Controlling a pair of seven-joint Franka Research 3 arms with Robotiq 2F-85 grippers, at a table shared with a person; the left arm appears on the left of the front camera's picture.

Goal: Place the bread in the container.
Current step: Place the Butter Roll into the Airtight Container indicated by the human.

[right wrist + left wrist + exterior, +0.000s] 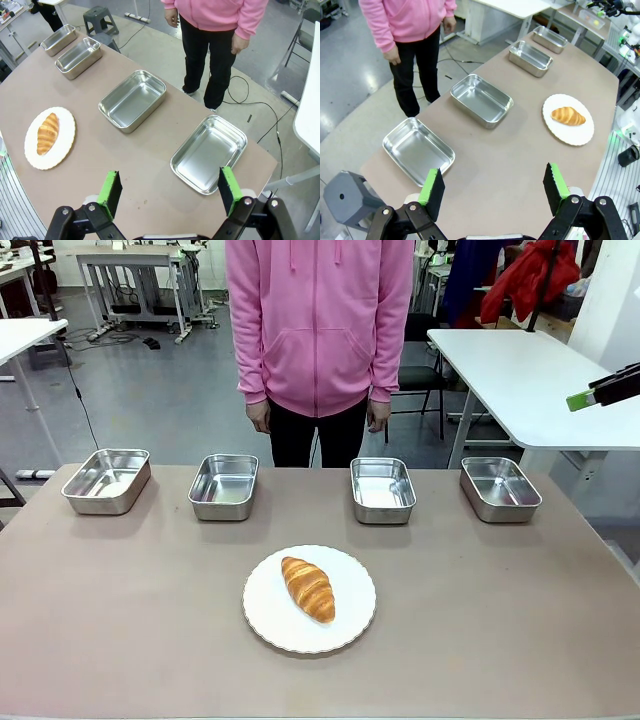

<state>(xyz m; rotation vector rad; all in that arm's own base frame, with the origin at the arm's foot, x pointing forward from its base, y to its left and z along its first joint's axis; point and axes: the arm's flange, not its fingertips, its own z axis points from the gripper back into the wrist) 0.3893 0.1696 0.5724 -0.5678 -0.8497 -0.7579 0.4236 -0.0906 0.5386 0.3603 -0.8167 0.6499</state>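
the bread (308, 588) lies on a white plate (265, 625) at the middle of the worktop (120, 620), long axis slanting far-left to near-right, on the robot's side of four steel pans, any of which could be the container (382, 490). the left end effector (492, 176) and right end effector (169, 176) hang high, jaws wide and empty, neither clearly nearer. the worktop is matte brown, and a person (318, 330) in pink stands behind it.
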